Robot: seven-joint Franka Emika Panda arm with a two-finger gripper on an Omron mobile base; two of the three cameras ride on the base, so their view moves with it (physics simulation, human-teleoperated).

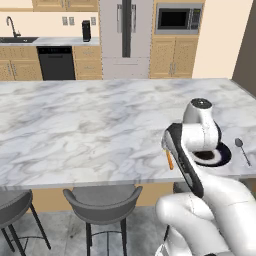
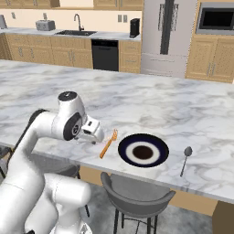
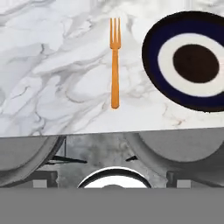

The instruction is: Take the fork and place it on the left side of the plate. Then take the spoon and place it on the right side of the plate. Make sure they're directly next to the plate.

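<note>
Gripper (image 2: 95, 132) jaws spread, holding nothing. Fork (image 3: 115, 61) ahead, plate (image 3: 153, 39) to its right, spoon (image 2: 185, 160) farthest right. No readable writing.

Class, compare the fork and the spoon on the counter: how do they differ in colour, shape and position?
Colour: the fork is orange; the spoon is dark grey.
Shape: the fork ends in tines, the spoon in a small oval bowl.
Position: the fork lies left of the plate, the spoon on its right and farther from the rim.
Both are slim, lie flat on the marble counter near its front edge, and neither is held.
</note>
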